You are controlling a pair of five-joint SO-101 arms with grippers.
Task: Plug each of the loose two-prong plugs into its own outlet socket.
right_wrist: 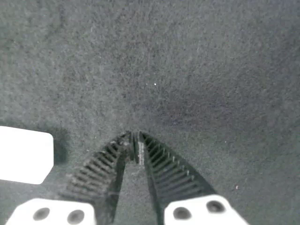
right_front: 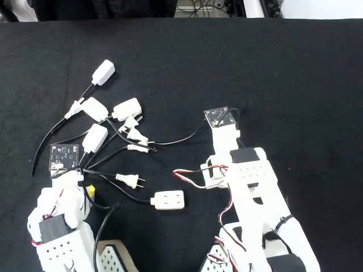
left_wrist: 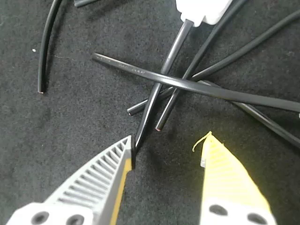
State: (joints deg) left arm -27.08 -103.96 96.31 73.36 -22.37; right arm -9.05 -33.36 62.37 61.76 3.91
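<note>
- Plugs [right_front: 136,135] lie loose in the tangle on the left of the table with their prongs bare. We see none seated, so we judge the task barely begun.
- At the near side, the near plug [right_front: 129,180] points its prongs right. It lies apart from the outlet block [right_front: 168,199], which sits just near and right of it with slots that look empty.
- More white sockets [right_front: 95,137] sit farther left and far in the tangle. We cannot tell whether any of them already holds a plug.
- Our left gripper [left_wrist: 168,145] is part open with nothing between its fingers. It hangs low over crossed black cords [left_wrist: 197,86], and one cut cord end is at or almost at a fingertip.
- Our right gripper [right_wrist: 137,140] is closed tip to tip on nothing, over bare cloth, with a white block [right_wrist: 23,154] just beside it.
- The black cloth [right_front: 295,73] lies open across the centre, far side and right. All the crowding is on the left, where we judge that pulling one cord could drag its neighbours.
- Our right arm [right_front: 249,181] lies right of the outlet block, near it.
</note>
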